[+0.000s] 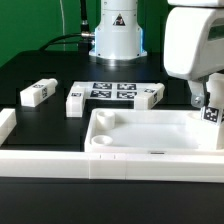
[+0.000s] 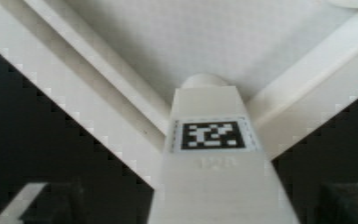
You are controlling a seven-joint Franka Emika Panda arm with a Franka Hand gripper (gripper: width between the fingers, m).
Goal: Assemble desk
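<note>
The white desk top (image 1: 150, 135), a rimmed tray with round corner sockets, lies at the front of the exterior view. At its near corner on the exterior view's right, a short white leg (image 1: 211, 114) with a black-and-white tag stands upright. My gripper (image 1: 206, 104) is down around this leg. In the wrist view the leg (image 2: 211, 135) runs between my fingers (image 2: 44, 203), with dark gaps on both sides, so the gripper (image 2: 197, 206) is open and straddles it. The tray's rim (image 2: 78, 75) forms a V behind the leg. Three more legs (image 1: 37, 93) (image 1: 75, 100) lie loose on the black table.
The marker board (image 1: 115, 92) lies flat behind the tray. A low white border rail (image 1: 60, 162) runs along the front, with its end piece (image 1: 6, 124) at the exterior view's left. The robot's base (image 1: 118, 35) stands at the back.
</note>
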